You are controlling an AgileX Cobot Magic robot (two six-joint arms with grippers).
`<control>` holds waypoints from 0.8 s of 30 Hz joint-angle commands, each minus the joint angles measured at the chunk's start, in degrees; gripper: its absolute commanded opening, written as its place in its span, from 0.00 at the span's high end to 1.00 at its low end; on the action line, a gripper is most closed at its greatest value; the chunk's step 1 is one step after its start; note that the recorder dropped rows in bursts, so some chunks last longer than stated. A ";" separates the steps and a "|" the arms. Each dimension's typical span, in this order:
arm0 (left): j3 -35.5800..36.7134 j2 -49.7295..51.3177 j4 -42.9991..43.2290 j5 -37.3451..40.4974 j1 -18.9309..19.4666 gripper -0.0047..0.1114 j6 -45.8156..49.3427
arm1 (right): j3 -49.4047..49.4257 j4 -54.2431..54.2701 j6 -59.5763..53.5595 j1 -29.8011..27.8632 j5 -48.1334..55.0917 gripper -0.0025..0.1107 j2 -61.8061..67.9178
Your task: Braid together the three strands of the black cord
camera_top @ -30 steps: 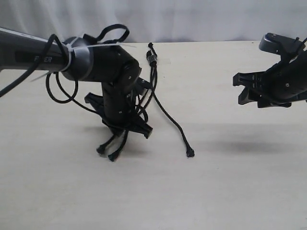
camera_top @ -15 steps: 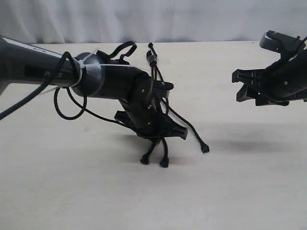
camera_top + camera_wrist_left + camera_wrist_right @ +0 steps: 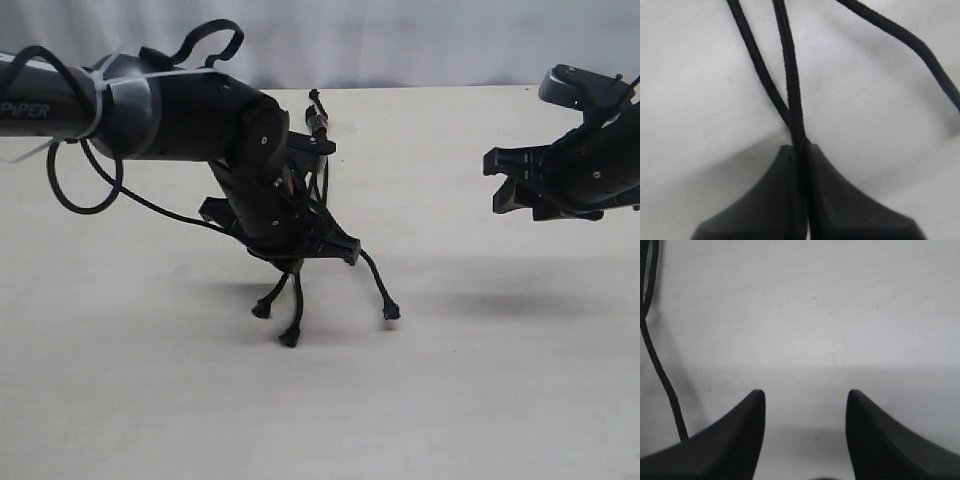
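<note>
Shifted back toward its own arm's side vs. half a sec ago, the left end effector [image 3: 288, 266] has dragged two strands [image 3: 277, 290] w/ it. Their knobbed tips and the third strand's tip lie further that way too. Right end effector [image 3: 495, 183] hasn't moved.

Left end effector points down at the pale bench [image 3: 480, 380], jaws pinched fully together on the two strands. In the wrist view these run side by side out from btwn the fingertips [image 3: 775, 185]. Below it both ends trail to the bench, tips slightly apart.

Third strand [image 3: 375, 280] is free, just beside it on the side toward the right end effector.

Black cord [image 3: 318, 123] is bound at a knot beyond the left end effector, near the bench's far edge.

Right end effector hangs above the bench, well apart from the cord, jaws about half open, holding nothing.
</note>
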 commanded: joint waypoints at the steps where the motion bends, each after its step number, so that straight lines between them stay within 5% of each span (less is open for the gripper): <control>1: 0.12 -0.07 4.56 1.58 0.27 0.96 -0.72 | 0.25 -0.31 -2.00 -0.03 0.16 0.56 -0.55; 14: 0.12 2.62 7.05 1.37 3.91 0.94 -3.50 | 0.25 1.80 -6.87 0.68 1.12 0.56 -0.55; 21: 0.12 2.75 7.69 3.83 4.82 0.63 -3.50 | 0.25 1.06 -7.74 5.46 2.18 0.56 -0.55; 24: 0.12 1.74 10.02 7.11 5.10 0.59 -3.50 | 0.25 1.06 -7.64 8.03 2.63 0.56 -0.55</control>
